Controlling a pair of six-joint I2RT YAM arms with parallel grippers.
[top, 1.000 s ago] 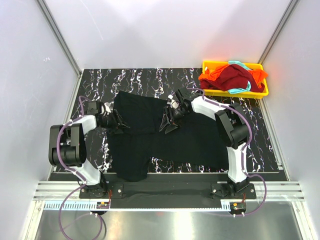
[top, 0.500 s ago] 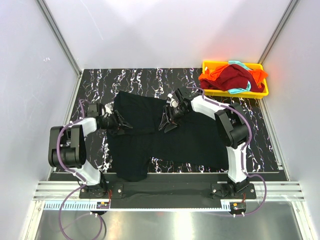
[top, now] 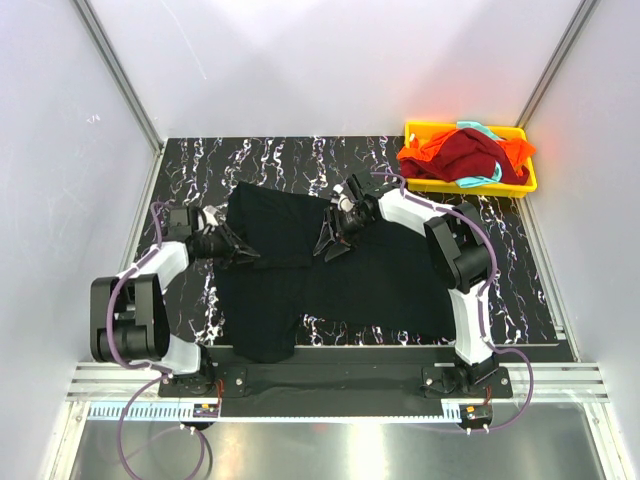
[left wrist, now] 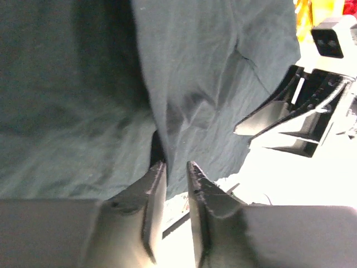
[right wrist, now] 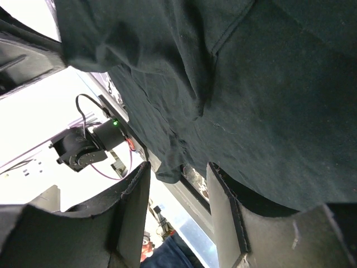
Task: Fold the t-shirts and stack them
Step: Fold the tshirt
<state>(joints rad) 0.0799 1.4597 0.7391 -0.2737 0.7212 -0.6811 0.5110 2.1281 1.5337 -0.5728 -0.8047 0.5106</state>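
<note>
Black fabric is covering the middle of the dark marbled worktop (top: 200,160): the black t-shirt (top: 380,280) is lying spread out there, its far part doubled over onto itself and one sleeve trailing toward the near edge.

The left gripper (top: 238,250) is sitting low at the shirt's left edge. In its wrist view (left wrist: 174,164) the jaws are standing close together with only a thin slit between them, and the edge of a raised fold of the shirt (left wrist: 212,67) is ending right at their tips. Whether they are pinching that edge cannot be told.

The right gripper (top: 328,245) is reaching in over the middle of the shirt, at the near edge of the doubled-over part. Its wrist view (right wrist: 177,167) is showing the jaws released, standing clearly apart, with nothing between them and a bunched fold of the shirt (right wrist: 268,111) lying beyond their tips.

At the far right corner the yellow tray (top: 500,188) is holding the other shirts in a loose heap: the dark red t-shirt (top: 470,152) on top, the orange t-shirt (top: 420,158) spilling out beneath it, and strips of the teal t-shirt (top: 483,180) showing at the edges.
</note>
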